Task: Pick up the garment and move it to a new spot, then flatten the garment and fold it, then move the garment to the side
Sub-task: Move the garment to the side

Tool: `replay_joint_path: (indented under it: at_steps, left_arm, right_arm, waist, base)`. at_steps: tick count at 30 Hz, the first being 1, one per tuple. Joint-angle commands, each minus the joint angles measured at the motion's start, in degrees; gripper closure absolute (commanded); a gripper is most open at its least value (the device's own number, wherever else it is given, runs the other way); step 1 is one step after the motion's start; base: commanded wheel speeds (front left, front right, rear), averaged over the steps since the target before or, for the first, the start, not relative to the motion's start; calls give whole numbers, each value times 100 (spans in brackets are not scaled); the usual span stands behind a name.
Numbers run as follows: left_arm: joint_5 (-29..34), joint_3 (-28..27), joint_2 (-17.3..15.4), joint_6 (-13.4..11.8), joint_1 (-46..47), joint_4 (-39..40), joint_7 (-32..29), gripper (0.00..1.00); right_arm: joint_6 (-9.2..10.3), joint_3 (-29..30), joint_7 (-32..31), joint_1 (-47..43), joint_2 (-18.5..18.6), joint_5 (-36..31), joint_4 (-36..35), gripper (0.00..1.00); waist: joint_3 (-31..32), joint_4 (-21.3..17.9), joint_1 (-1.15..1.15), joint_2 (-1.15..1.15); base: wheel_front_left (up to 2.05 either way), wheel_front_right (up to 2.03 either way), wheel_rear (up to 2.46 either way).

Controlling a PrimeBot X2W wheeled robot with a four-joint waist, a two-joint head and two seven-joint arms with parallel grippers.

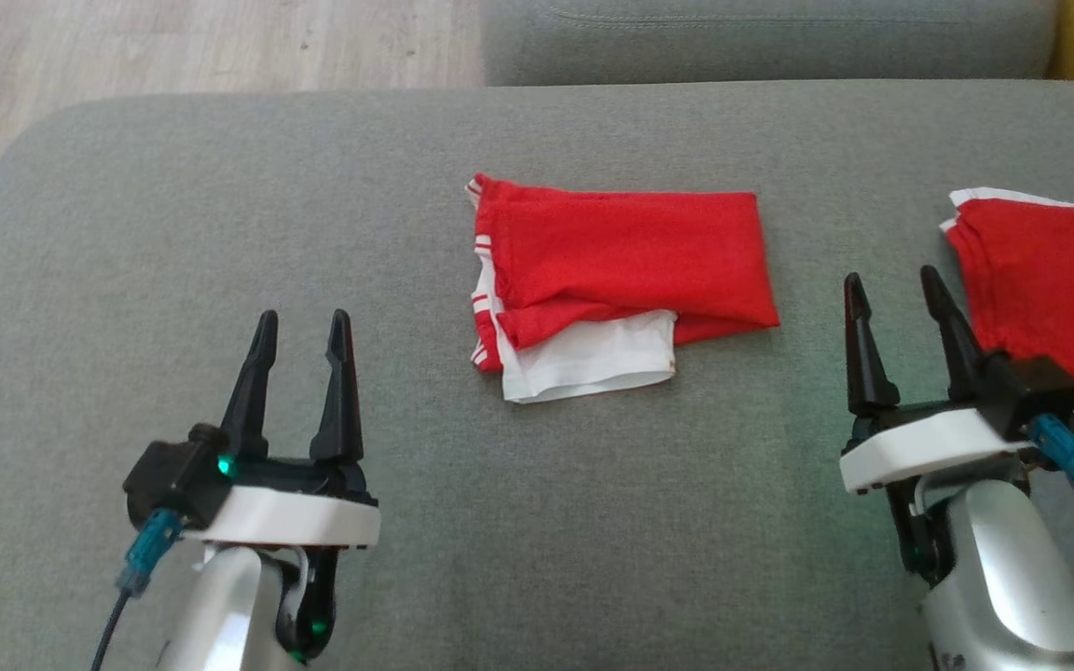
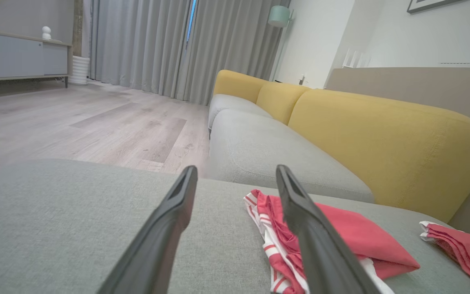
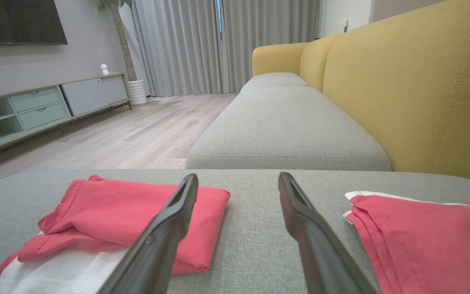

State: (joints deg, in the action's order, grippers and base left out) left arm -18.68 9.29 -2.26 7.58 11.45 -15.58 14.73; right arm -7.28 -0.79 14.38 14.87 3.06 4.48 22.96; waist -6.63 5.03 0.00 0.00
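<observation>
A folded red garment point(image 1: 626, 261) with white trim and a white layer showing below lies in the middle of the grey cushion point(image 1: 220, 214). It also shows in the left wrist view point(image 2: 353, 241) and the right wrist view point(image 3: 137, 216). My left gripper point(image 1: 304, 326) hovers open at the lower left, well left of the garment, nothing between its fingers point(image 2: 165, 228). My right gripper point(image 1: 893, 284) stands open at the lower right, between the garment and a second red piece, its fingers point(image 3: 312, 228) empty.
A second folded red garment with a white edge point(image 1: 1050, 280) lies at the cushion's right side, beside my right gripper; it shows too in the right wrist view point(image 3: 426, 237). Another grey seat point(image 1: 761, 37) and yellow backrests point(image 2: 382, 139) lie beyond. Wooden floor point(image 1: 173, 47) is at far left.
</observation>
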Motion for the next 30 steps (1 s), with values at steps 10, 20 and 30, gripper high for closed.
replay_joint_path:
  at_steps: [10, 20, 30]
  left_arm:
    - [-124, 84, -62, -9, 423, 263, 27, 0]
    - [-292, 372, -62, -9, 724, 220, 27, 0]
    - [-310, 349, -62, -12, 835, 163, 27, 0]
  right_arm:
    - [-21, -60, -284, 866, -18, -137, 437, 0]
    - [-21, 205, -982, 1802, -18, 203, 1854, 0]
    - [-21, -278, -840, 2337, -18, 424, 3086, 100]
  waist:
    - [-456, 438, 0, 0]
    - [-923, 831, 0, 0]
    - [-962, 884, 0, 0]
  base:
    - [0, 0, 0]
    - [0, 0, 0]
    - [0, 0, 0]
